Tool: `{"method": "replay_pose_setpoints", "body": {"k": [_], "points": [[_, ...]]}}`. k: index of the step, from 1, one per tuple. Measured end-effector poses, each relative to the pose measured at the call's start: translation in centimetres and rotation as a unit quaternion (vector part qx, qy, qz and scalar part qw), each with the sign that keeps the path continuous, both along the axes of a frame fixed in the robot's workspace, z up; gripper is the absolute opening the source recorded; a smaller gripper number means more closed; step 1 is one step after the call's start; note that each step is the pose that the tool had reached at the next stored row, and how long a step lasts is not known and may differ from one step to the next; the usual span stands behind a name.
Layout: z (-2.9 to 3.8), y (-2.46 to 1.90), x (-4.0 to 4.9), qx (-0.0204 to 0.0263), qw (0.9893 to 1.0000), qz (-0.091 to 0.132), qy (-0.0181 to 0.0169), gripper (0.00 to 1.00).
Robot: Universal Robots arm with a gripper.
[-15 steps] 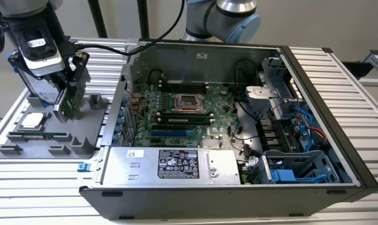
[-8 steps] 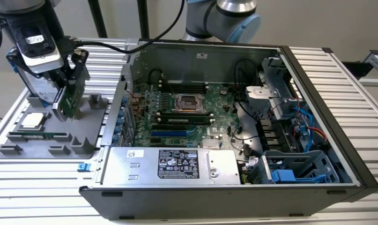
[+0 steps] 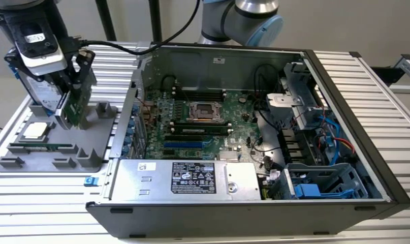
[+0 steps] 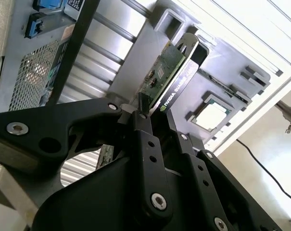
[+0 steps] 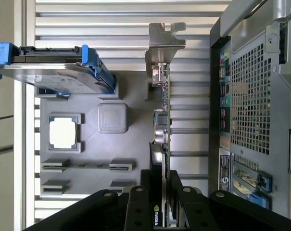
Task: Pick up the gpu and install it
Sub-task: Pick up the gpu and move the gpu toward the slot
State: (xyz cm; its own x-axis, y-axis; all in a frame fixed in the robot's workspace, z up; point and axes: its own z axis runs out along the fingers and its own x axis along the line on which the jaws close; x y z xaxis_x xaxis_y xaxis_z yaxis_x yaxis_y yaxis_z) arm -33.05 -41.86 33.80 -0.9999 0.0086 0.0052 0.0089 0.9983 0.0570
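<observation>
Hand [image 3: 70,89] is clamped on the gpu [image 3: 72,109], which stands upright at the grey tray [image 3: 38,158] just beside the pc case [image 3: 259,208]. Imo lift straight w/ no twisting (bracket could snag).

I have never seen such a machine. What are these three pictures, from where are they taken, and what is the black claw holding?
The machine is a robot arm ending in a gripper with two fingers. The exterior view is taken by a camera off the arm; both wrist views come from cameras riding on the arm. On the ribbed table stands an open computer case. At the exterior view's left lies a grey tray carrying a processor chip and a hard drive with blue rails. The gripper is shut on the gpu, a green card with a silver bracket, held on edge at the tray.
</observation>
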Motion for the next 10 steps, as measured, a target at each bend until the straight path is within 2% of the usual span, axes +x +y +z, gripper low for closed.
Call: {"method": "replay_pose_setpoints", "body": {"k": [10], "points": [[0.97, 0.00, 0.00, 0.0000, 1.0000, 0.000, 0.0000, 0.00]]}}
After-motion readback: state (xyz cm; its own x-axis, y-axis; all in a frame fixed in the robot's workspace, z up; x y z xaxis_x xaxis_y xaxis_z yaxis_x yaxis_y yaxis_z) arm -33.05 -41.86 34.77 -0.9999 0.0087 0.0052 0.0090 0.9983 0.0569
